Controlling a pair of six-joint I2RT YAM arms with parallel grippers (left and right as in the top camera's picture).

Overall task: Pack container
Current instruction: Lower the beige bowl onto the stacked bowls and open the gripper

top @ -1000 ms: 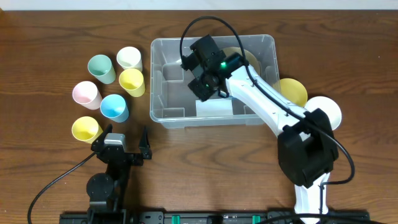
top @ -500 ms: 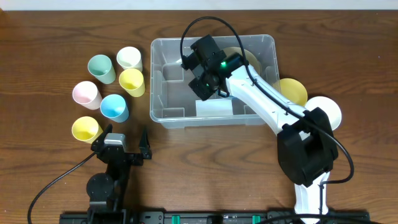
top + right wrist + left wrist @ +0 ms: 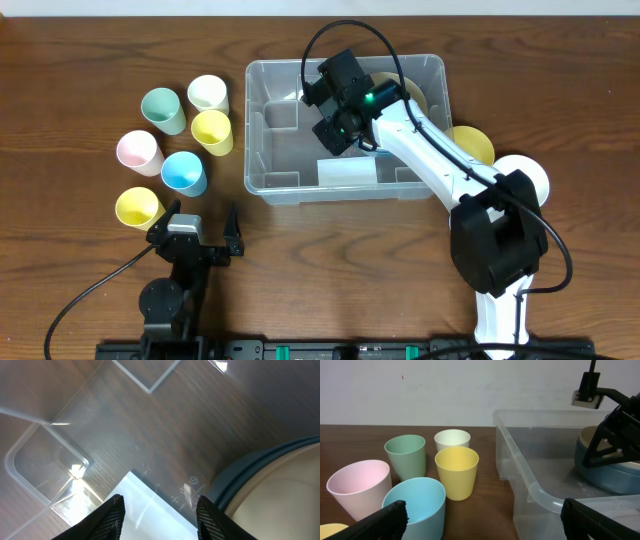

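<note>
The big clear plastic container (image 3: 290, 150) sits in the middle of the brown wooden table (image 3: 80, 50), a bit to the far side; its white label (image 3: 347, 172) is by its near wall.

A round blue bowl with a cream inside (image 3: 607, 475) rests in the far right corner of the container; it sits flat, so it looks packed.

The right gripper (image 3: 161, 510) reaches down into the container, just left of that bowl; its fingers are about half open with nothing between them, so it carries nothing.

A yellow bowl (image 3: 472, 143) and a white bowl (image 3: 528, 175) sit on the table just right of the container; they are close to the right arm, so I think that arm should fetch them.

Six small plastic cups stand in a bunch left of the container: a green cup (image 3: 163, 108), a white cup (image 3: 208, 93), a yellow cup (image 3: 212, 130), a pink cup (image 3: 138, 150), a blue cup (image 3: 184, 172) and a second yellow cup (image 3: 138, 207); they are on the left arm's side, so they are easy for it to reach.

The left gripper (image 3: 203, 215) hovers still above the table at the near side, close to the cups; its fingers are wide apart and hold nothing; it is well away from the container, so the two arms cannot bump.
</note>
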